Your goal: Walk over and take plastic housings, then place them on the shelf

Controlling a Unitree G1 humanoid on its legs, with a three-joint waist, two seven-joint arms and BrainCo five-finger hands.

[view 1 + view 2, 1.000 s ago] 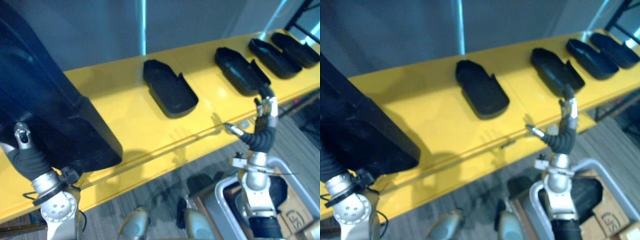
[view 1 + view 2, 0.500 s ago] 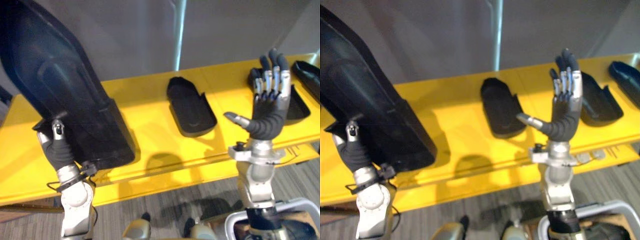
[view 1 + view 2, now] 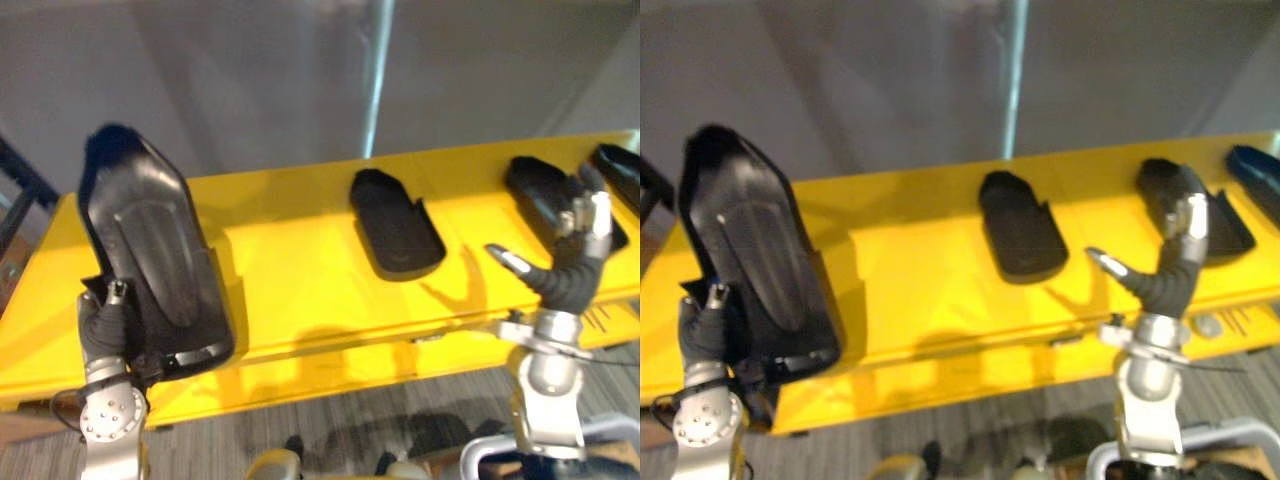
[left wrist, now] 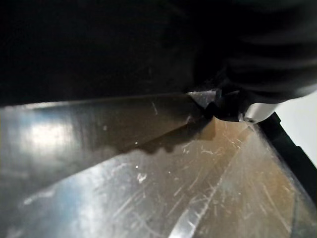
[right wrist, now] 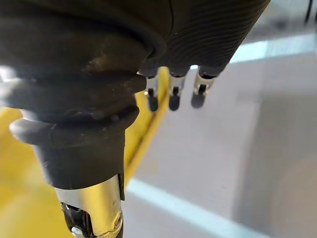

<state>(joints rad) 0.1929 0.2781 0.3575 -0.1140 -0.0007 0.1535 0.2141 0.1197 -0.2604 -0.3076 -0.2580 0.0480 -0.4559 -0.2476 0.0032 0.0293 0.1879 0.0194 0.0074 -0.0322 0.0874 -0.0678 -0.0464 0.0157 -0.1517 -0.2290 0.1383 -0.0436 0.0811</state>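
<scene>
The left hand [image 3: 105, 325], thumb pinching its near end, is lowering the large black housing [image 3: 150, 250] toward the left end of the yellow shelf [image 3: 290, 270], so release seems close, while the right hand [image 3: 575, 265], fingers loosely spread and empty, is moving near the right-hand housing [image 3: 535, 185].

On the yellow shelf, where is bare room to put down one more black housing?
The widest bare patch of the yellow shelf lies between the large housing at the left hand and the middle housing. A narrower gap follows, up to the next housing, where the open right hand stands. The right end is crowded.
</scene>
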